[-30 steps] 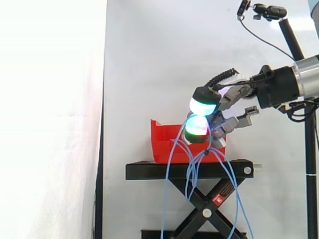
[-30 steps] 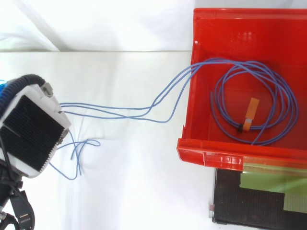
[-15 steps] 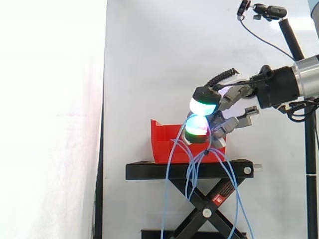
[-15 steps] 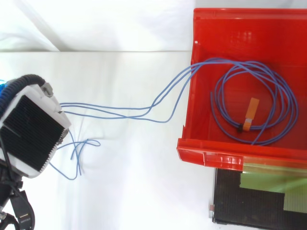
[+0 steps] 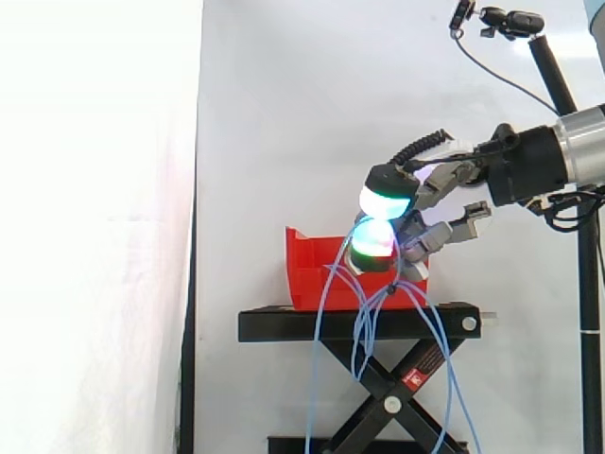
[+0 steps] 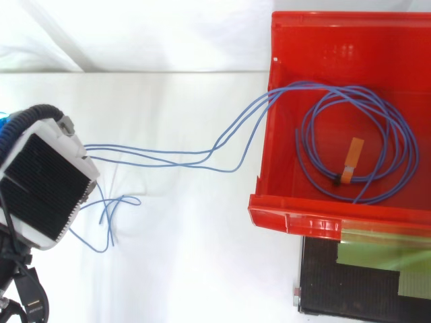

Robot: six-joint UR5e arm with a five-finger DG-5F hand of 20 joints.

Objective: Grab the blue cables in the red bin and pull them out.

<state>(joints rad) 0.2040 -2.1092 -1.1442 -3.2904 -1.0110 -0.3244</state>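
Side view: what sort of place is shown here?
Probably a laboratory set up for recording robot trials: a plain white curtain as backdrop, a robot hand gripping blue cables by a red bin on a black stand, and a small camera on a pole.

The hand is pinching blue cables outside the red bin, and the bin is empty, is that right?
Not quite. The hand is pinching blue cables outside the red bin, but the bin is not empty: the top view shows a coil of them with an orange tag lying in it.
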